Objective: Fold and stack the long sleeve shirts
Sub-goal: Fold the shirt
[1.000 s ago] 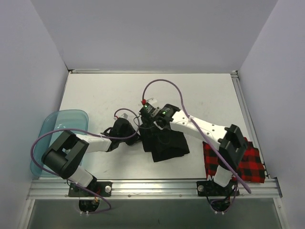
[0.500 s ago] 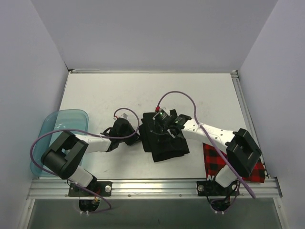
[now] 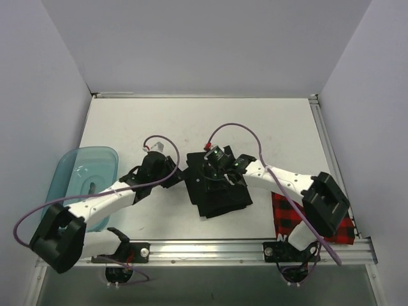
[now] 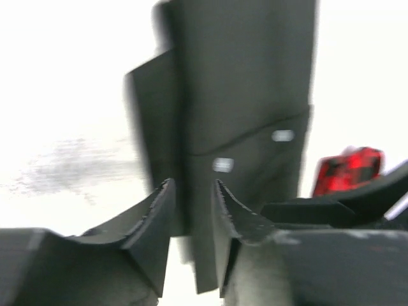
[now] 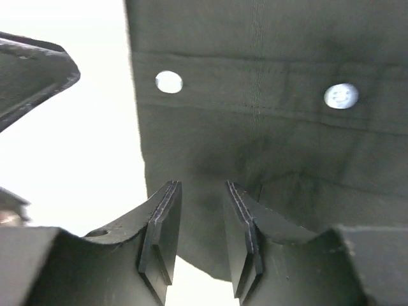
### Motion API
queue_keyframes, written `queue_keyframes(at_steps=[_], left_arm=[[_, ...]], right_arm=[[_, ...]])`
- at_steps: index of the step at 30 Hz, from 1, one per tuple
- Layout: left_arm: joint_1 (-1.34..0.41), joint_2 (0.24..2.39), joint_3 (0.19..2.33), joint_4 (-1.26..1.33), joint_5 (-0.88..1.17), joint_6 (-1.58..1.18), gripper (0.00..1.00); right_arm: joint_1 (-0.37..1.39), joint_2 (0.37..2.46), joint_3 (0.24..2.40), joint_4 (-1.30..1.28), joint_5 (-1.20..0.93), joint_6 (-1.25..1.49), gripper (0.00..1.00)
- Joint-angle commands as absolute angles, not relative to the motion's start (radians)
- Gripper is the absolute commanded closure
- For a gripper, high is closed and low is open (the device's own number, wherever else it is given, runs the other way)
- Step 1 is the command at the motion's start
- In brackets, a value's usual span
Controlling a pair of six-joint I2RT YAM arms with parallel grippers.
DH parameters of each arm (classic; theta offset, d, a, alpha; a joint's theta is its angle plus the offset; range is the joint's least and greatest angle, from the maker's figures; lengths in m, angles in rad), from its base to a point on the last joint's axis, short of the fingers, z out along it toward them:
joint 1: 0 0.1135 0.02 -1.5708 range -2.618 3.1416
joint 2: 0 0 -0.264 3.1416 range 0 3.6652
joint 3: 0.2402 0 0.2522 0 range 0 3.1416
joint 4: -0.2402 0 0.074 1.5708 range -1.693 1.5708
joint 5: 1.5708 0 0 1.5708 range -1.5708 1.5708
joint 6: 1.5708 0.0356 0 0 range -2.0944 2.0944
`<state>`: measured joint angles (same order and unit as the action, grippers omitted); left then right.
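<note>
Table (image 3: 268,121), white: one teal tub (image 3: 95,155) at the near left edge, left arm crossing above it, contents not made out; two shirts, both lying on the table outside the tub. Black shirt (image 3: 224,197) is folded to a rough rectangle at centre, long axis near-far with the near end leaning right; red-and-black check shirt (image 3: 338,226) lies at the near right corner, long side along the near edge, partly under the right arm. Left gripper (image 4: 192,185) sits at the black shirt's left edge, jaws a narrow gap apart, cloth edge in line with the gap but not clamped; right gripper (image 5: 201,186) is low over the same shirt, jaws likewise part-open and gripping nothing, near two white buttons (image 5: 169,81).
</note>
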<state>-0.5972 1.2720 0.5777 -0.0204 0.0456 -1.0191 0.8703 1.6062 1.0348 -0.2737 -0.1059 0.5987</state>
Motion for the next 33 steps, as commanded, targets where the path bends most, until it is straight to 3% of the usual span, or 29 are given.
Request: queue_keyframes(at_steps=[1, 6, 11, 22, 33], left_arm=[[-0.615, 1.135, 0.666, -0.182, -0.035, -0.945, 0.6], [-0.704, 1.074, 0.654, -0.235, -0.055, -0.951, 0.54], [-0.719, 1.149, 0.603, -0.183, -0.072, -0.974, 0.59], [-0.661, 1.38, 0.598, -0.014, 0.0, -0.996, 0.58], [-0.65, 1.511, 0.583, 0.127, 0.08, -1.026, 0.6]], right_arm=[[0.841, 1.468, 1.046, -0.304, -0.121, 0.578, 0.66], [0.828, 1.355, 1.006, -0.34, -0.14, 0.555, 0.62], [0.934, 1.348, 1.017, -0.39, -0.043, 0.48, 0.57], [1.262, 1.566, 1.094, -0.41, 0.455, 0.305, 0.48], [1.381, 1.749, 1.207, -0.402, 0.555, 0.268, 0.39]])
